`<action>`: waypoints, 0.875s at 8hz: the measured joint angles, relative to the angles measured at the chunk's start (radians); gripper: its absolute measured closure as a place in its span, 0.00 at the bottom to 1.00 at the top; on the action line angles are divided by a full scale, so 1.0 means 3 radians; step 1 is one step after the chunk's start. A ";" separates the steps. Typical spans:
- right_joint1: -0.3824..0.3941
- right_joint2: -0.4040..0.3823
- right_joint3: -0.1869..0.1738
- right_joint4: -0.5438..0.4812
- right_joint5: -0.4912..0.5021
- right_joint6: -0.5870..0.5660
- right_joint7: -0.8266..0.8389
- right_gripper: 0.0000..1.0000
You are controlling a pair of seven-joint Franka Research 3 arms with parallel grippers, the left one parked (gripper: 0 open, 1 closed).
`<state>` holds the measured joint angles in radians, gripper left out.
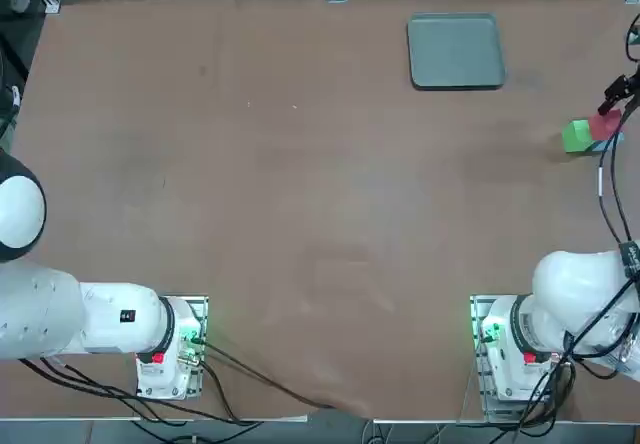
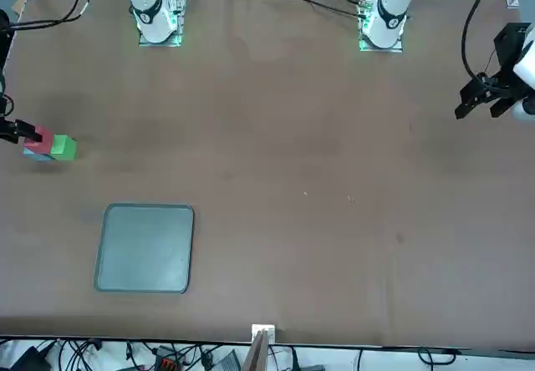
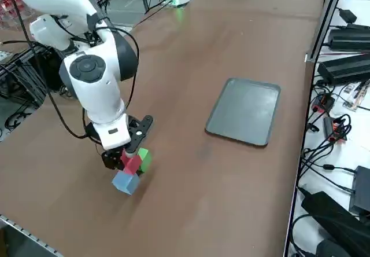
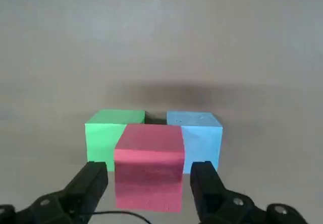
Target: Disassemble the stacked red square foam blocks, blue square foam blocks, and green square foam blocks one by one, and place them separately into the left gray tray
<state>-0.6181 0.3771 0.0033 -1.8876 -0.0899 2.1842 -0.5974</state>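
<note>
Three cubes [image 4: 149, 156] sit well apart from the gray tray [image 1: 456, 52].

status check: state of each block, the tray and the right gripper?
red block: on top, bridging the green and blue blocks, not gripped
green block: on the table, under the red one, beside the blue
blue block: on the table, under the red one
gray tray: empty, apart from the stack
right gripper: open, fingers either side of the red block

Overhead, facing, raised side, close wrist views, all sharing the table [image 1: 300, 214].
</note>
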 joint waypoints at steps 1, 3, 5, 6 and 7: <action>0.0000 0.0000 0.0000 -0.0021 0.0000 0.0015 0.0000 0.00; -0.0001 0.0000 0.0000 -0.0093 0.0001 0.0158 0.0000 0.00; -0.0002 0.0005 0.0000 -0.0237 0.0001 0.0360 0.0000 0.00; -0.0013 0.0018 0.0000 -0.0272 0.0001 0.0389 0.0000 0.00; -0.0043 0.0037 0.0000 -0.0289 0.0001 0.0398 0.0000 0.00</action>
<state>-0.6309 0.3881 0.0032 -1.9742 -0.0897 2.3036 -0.5974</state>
